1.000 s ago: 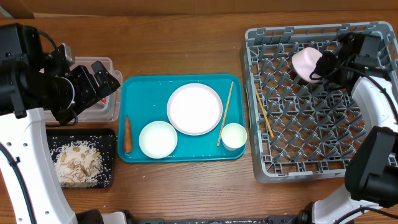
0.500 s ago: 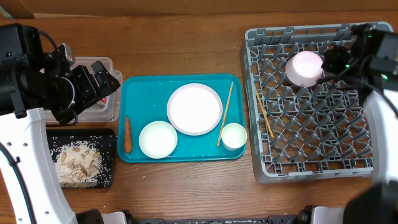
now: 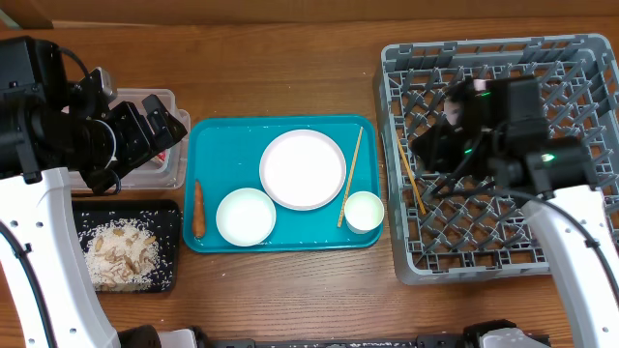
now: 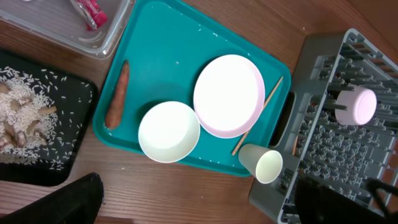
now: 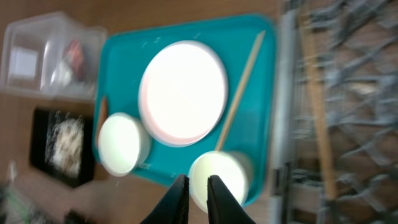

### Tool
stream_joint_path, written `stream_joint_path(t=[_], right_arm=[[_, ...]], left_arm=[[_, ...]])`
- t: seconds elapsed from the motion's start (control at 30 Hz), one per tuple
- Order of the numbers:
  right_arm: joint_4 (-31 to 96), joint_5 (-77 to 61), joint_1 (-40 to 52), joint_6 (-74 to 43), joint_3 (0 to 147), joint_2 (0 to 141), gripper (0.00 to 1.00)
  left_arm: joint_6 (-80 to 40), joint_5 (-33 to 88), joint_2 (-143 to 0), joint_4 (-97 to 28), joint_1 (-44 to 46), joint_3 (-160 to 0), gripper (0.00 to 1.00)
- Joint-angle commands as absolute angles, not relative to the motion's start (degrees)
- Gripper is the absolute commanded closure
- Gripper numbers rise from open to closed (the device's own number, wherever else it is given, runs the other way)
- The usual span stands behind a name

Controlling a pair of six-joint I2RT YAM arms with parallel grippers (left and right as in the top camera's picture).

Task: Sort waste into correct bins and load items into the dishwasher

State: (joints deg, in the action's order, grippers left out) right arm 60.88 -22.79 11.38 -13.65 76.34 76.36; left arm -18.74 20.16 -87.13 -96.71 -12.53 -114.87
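The teal tray (image 3: 222, 145) holds one plate (image 3: 303, 169), one white bowl (image 3: 246, 215), one cup (image 3: 364, 211) and one chopstick (image 3: 350, 174). The grey rack (image 3: 484, 273) holds one pinkish bowl (image 4: 357, 106) and a second chopstick (image 3: 411, 179). The left gripper (image 3: 160, 126) gapes wide. The right gripper (image 5: 198, 193) is pinched nearly closed and empty.

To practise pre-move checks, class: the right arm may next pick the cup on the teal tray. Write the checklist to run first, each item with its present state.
1. Right gripper empty: ok, nothing between its nearly closed fingers.
2. Jaws wide enough for the cup: not ok, they stand almost together.
3. Bowl in the rack settled: ok, it sits among the pegs, no gripper touching.
4. Cup upright: ok, open side up at the teal tray corner beside the rack.
5. Chopstick clear of the cup: cannot tell, its end lies right beside it.
6. Left gripper out of the way: ok, open over the clear tub.
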Motion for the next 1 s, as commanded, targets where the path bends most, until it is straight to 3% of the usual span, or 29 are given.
stream_joint_path(t=[0.0, 0.33, 0.5, 0.6, 0.97], right_arm=[[61.8, -27.3, 17.1, -14.2, 76.5, 76.0, 0.86], [60.6, -16.8, 32.9, -25.5, 76.5, 76.9, 0.84], [56.3, -10.2, 40.8, -30.1, 76.5, 79.9, 0.77], [53.3, -7.1, 45.0, -30.5, 76.5, 83.7, 0.67], [42.7, -1.5, 51.8, -30.5, 76.5, 100.1, 0.63]], left_arm=[[-18.9, 20.4, -87.1, -96.8, -12.8, -115.2, 0.0], [-18.9, 20.4, -87.1, -96.8, -12.8, -115.2, 0.0], [-18.9, 20.4, -87.1, -96.8, -12.8, -115.2, 0.0], [-18.9, 20.4, -87.1, -96.8, -12.8, -115.2, 0.0], [-18.9, 20.4, -87.1, -96.8, -12.8, -115.2, 0.0]])
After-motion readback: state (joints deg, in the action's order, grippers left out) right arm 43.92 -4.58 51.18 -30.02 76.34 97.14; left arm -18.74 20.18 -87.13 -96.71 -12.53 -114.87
